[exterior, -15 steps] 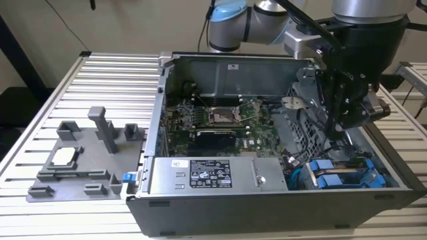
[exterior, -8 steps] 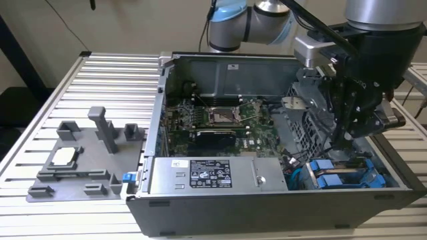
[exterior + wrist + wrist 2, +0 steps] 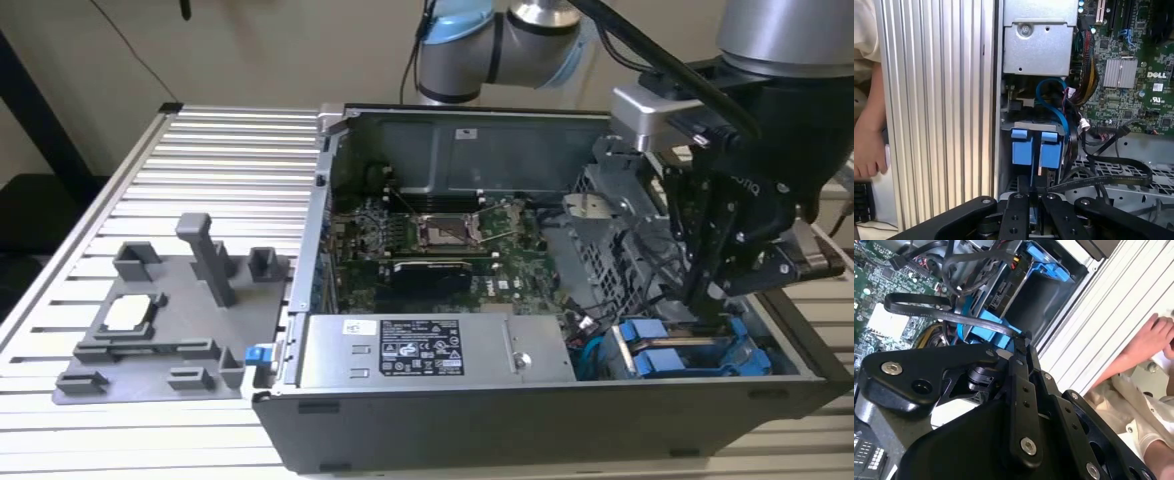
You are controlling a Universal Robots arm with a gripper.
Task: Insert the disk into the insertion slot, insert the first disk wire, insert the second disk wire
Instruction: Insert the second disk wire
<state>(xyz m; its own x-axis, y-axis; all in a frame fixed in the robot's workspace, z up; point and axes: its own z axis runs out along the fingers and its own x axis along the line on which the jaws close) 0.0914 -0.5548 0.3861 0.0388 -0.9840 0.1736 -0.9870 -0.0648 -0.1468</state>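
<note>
We have our hand (image 3: 703, 292) held just above the drive cage at the exterior view's right, its fingers pinched on a flat black wire (image 3: 954, 316) just beside the disk (image 3: 1036, 147), which sits seated in the insertion slot (image 3: 681, 355). We judge the risk to be the limp wire twisting, so its connector meets the disk's port crooked, or snagging the nearby blue cable (image 3: 1054, 100).

gripper (image 3: 703, 296) hanging just above the drive cage, black cables (image 3: 1114, 172) draped right beside it — blue handles (image 3: 663, 350) below
</note>
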